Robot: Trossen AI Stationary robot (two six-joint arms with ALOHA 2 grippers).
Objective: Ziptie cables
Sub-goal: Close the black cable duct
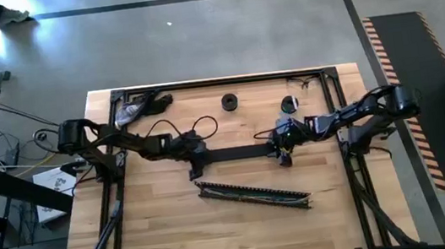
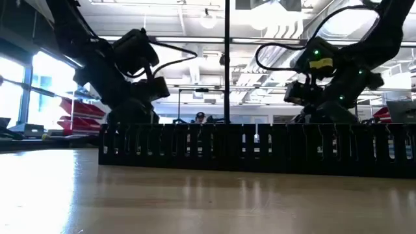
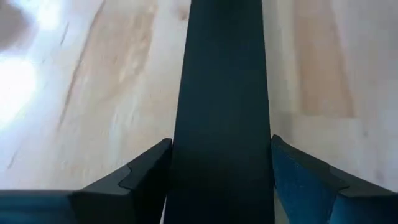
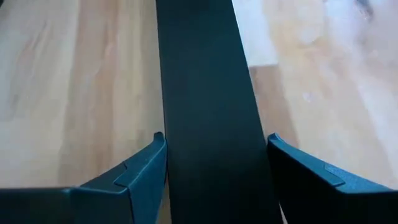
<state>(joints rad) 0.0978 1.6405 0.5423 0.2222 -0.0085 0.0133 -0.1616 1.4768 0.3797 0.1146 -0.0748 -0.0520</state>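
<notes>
Black flat strip (image 1: 239, 151) spans the gap between both arms at mid-table. We find the left gripper (image 3: 221, 180) and the right gripper (image 4: 217, 177) each clamped across its width, jaws narrowly parted and pressing its edges, presumably to carry it level as a cover. We judge the pale cables (image 1: 243, 191) to lie along the slotted channel (image 1: 296, 200), just beside the strip on the wooden table (image 1: 159, 234). Their long axis slants, left end nearest the grippers.
</notes>
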